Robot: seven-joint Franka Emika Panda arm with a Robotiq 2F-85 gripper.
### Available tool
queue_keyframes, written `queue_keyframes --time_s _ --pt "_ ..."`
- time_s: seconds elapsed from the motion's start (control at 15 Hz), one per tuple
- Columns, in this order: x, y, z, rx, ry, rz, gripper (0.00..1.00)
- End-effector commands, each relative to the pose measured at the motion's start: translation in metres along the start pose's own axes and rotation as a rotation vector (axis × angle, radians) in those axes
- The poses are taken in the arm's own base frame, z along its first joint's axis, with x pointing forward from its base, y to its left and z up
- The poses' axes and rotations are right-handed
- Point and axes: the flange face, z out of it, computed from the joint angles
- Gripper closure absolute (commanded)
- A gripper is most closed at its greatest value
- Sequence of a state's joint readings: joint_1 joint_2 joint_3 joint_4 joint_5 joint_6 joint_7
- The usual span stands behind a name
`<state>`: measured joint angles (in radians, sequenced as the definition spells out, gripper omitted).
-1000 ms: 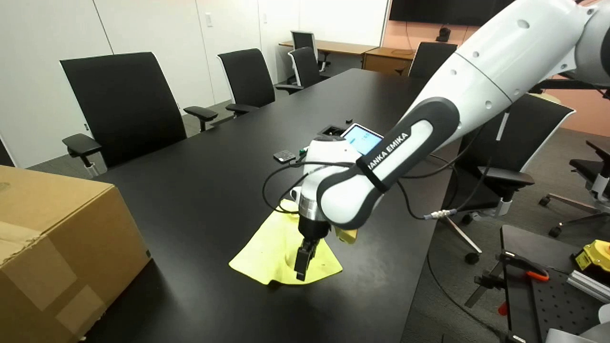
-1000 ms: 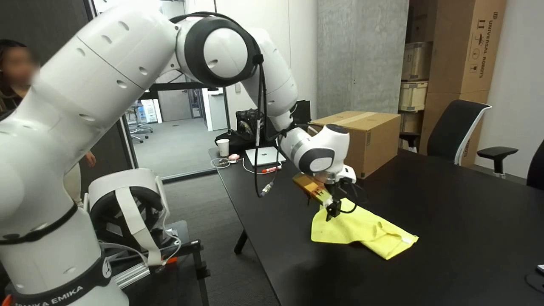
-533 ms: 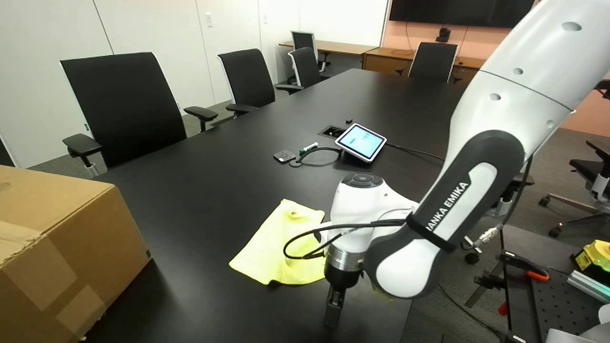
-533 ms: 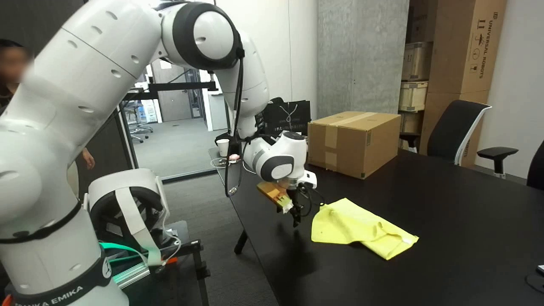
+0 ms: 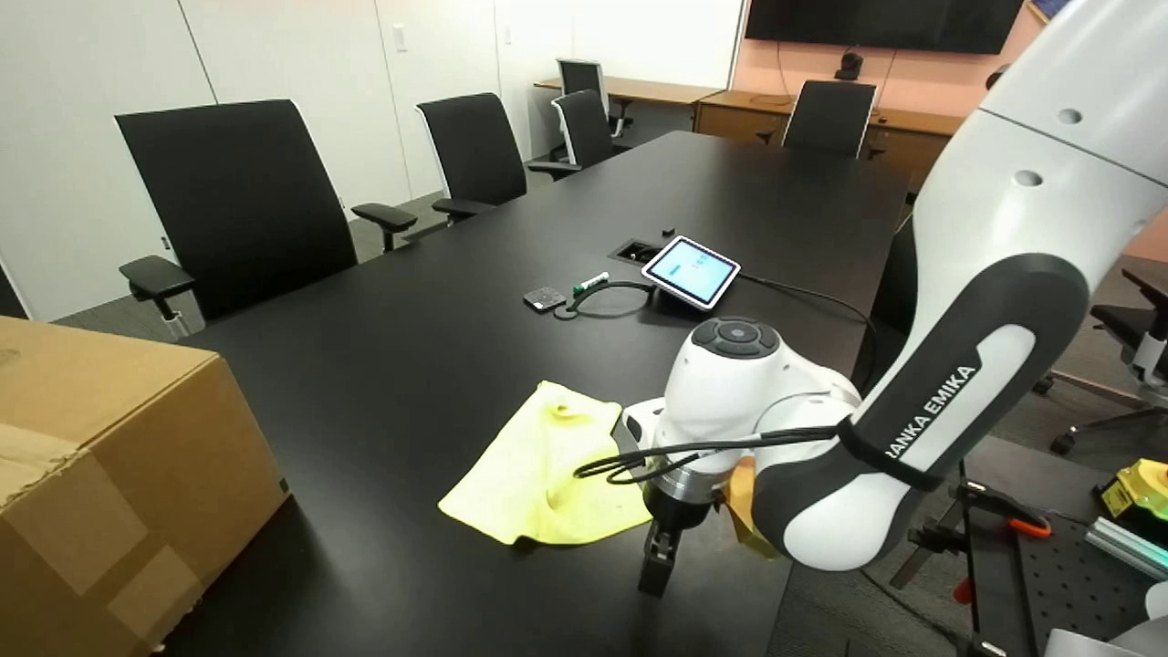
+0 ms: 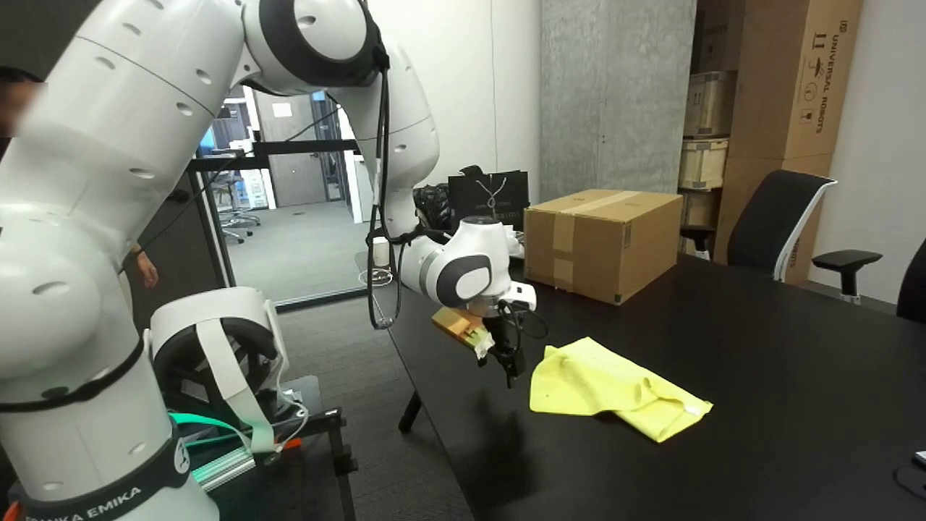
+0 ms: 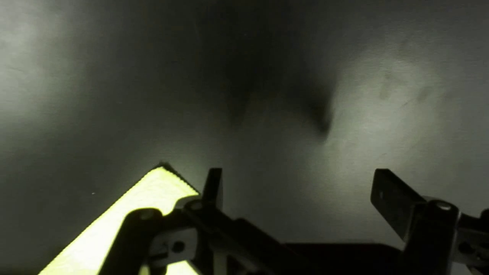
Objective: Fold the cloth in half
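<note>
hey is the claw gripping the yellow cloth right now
No, in the wrist view the claw stands open, its fingertips wide apart, with the yellow cloth off to one side, not between them.

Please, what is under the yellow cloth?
The yellow cloth lies on the black conference table, whose surface shows around its edges. What the wrinkled cloth covers cannot be seen.

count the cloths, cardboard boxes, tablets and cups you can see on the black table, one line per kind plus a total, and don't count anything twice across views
Cloth: 1, the same one in all three views
Cardboard box: 1, the same one in both exterior views
Tablet: 1
Cup: 1
Total: 4
</note>
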<state>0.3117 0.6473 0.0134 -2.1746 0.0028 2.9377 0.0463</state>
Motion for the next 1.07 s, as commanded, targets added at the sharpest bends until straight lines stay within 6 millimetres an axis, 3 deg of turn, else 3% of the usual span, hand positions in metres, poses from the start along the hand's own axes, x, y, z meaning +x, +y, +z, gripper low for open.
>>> queue_keyframes --time_s 0.0,0.27,0.53,1.0 --pt "0.004 0.008 0.001 -0.063 0.02 0.032 0.0" --pt "0.006 0.016 0.012 -0.046 0.008 0.019 0.0" --pt "0.013 0.021 0.01 -0.007 0.012 -0.084 0.0" --pt "0.033 0.061 0.013 0.042 0.0 -0.245 0.0"
